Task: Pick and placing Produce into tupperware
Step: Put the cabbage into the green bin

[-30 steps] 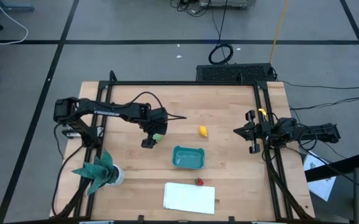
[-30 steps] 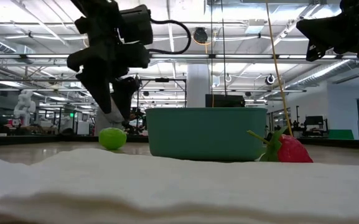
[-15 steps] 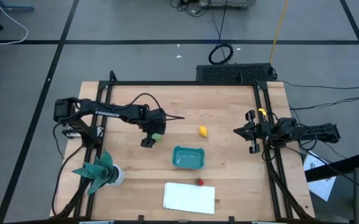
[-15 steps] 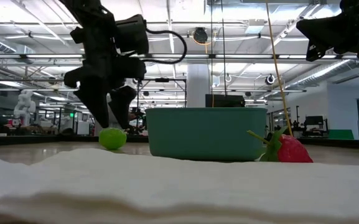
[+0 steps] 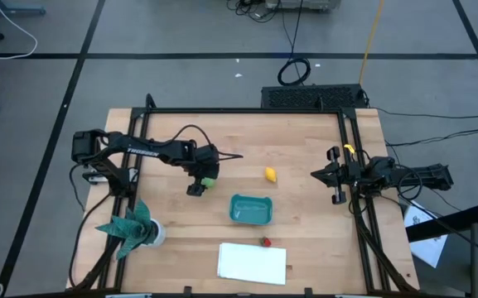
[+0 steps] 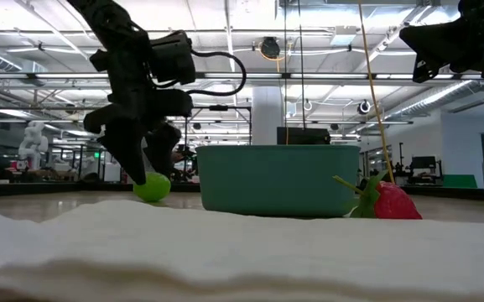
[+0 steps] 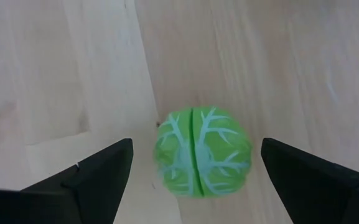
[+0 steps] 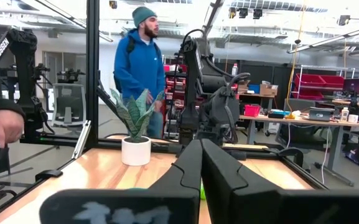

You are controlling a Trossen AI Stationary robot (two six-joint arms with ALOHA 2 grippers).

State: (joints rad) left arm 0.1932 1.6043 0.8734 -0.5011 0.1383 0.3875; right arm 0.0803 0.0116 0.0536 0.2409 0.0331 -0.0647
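Note:
A green round piece of produce [image 7: 203, 152] with pale veins rests on the wooden table [image 5: 305, 149]. My left gripper [image 5: 203, 185] hangs open over it, pointing steeply down, one finger on each side and neither touching it [image 6: 152, 186]. A yellow lemon-like piece [image 5: 270, 174] lies at mid-table. A small red piece [image 5: 265, 242] lies beside the teal tupperware [image 5: 250, 209]. My right gripper [image 5: 331, 175] is shut and waits raised at the table's right edge.
A white flat cloth [image 5: 253, 262] lies near the front edge. A teal leafy plant in a white pot [image 5: 135, 225] stands at the front left. A black frame [image 5: 247, 111] borders the table. A person in a blue top [image 8: 139, 68] stands beyond it.
My left gripper has come down toward the green piece, staying open, so that its fingertips now stand level with the piece on either side. The green piece has kept its place.

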